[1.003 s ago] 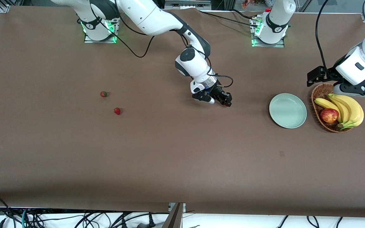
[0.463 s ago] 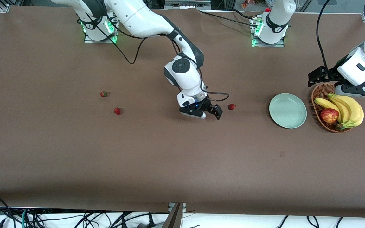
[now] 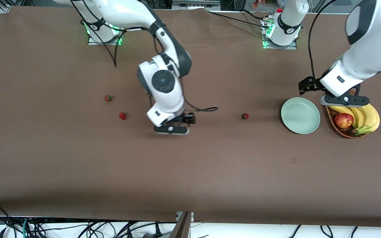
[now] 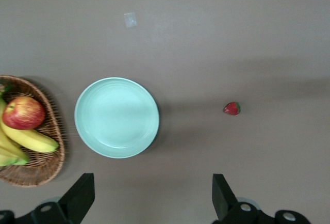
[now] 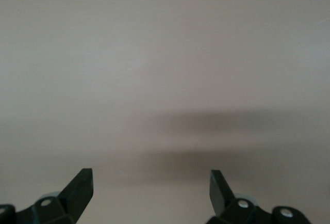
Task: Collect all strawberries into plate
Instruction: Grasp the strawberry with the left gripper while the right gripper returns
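Three small red strawberries lie on the brown table. One strawberry (image 3: 244, 116) lies beside the mint-green plate (image 3: 300, 115), toward the right arm's end; it also shows in the left wrist view (image 4: 231, 109). Two more strawberries (image 3: 108, 98) (image 3: 122, 116) lie toward the right arm's end of the table. The plate (image 4: 116, 117) has nothing on it. My right gripper (image 3: 173, 129) is open and empty (image 5: 149, 182), over bare table between the strawberries. My left gripper (image 3: 342, 100) is open and empty (image 4: 152, 195), over the basket's rim beside the plate.
A brown wicker basket (image 3: 330, 114) with bananas (image 3: 364, 115) and a red-yellow apple (image 3: 343, 120) stands beside the plate at the left arm's end; it also shows in the left wrist view (image 4: 49, 159). A small pale mark (image 4: 130, 19) lies on the table.
My right gripper let go of a strawberry short of the plate and swung back toward the right arm's end. That strawberry rolled slightly. My left gripper moved from the basket toward the plate.
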`<state>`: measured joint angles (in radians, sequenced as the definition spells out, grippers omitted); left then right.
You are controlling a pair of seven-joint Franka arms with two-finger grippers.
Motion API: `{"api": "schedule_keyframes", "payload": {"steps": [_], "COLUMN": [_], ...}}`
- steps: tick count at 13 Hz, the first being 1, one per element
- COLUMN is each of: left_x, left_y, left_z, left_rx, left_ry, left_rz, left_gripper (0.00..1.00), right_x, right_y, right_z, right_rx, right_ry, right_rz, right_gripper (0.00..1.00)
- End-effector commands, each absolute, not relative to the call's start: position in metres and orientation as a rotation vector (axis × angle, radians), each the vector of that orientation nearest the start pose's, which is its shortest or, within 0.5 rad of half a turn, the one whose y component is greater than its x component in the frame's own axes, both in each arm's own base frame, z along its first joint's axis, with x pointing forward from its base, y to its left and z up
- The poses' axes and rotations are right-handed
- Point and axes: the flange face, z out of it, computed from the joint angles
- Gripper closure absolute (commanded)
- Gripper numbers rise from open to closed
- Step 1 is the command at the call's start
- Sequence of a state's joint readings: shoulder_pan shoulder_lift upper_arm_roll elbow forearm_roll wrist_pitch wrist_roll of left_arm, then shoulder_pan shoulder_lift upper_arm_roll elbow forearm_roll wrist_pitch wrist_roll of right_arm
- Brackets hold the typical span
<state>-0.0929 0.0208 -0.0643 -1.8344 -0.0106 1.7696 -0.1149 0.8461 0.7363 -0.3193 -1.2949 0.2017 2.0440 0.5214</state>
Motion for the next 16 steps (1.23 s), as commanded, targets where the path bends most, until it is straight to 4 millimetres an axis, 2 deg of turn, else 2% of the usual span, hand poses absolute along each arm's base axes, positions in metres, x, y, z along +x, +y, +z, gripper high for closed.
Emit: {"api": "schedule_keyframes", "payload": {"steps": [1,3,6,9,12,14,15,16], "left_x": [0.542,0.529,0.519,0.522,0.515,0.511,0.507,0.503], "left_y": [-0.121,-0.168,-0.223,-0.236,-0.240,-0.244,-0.247,-0.247], "left_z": [0.478,0.433,0.362,0.294,0.227,0.189,0.176,0.171], "left_rx": [-3.164,-3.171,-3.209,-3.192,-3.156,-3.142,-3.138,-3.123], "left_ry": [-0.019,-0.058,-0.126,-0.153,-0.128,-0.118,-0.125,-0.132], "left_rz": [0.080,0.023,-0.034,-0.018,-0.062,-0.088,-0.102,-0.109], "left_gripper": [0.00,0.00,0.00,0.00,0.00,0.00,0.00,0.00], "right_x": [0.607,0.604,0.575,0.555,0.543,0.540,0.540,0.539], "right_y": [0.353,0.302,0.247,0.199,0.186,0.181,0.181,0.180], "right_z": [0.319,0.305,0.264,0.235,0.217,0.210,0.207,0.203], "right_rx": [-3.214,-3.231,-3.226,-3.222,-3.223,-3.221,-3.210,-3.202], "right_ry": [-0.189,-0.226,-0.174,-0.229,-0.208,-0.181,-0.148,-0.132], "right_rz": [0.010,0.058,0.040,0.023,0.047,0.044,0.052,0.060], "right_gripper": [0.00,0.00,0.00,0.00,0.01,0.04,0.06,0.09]}}
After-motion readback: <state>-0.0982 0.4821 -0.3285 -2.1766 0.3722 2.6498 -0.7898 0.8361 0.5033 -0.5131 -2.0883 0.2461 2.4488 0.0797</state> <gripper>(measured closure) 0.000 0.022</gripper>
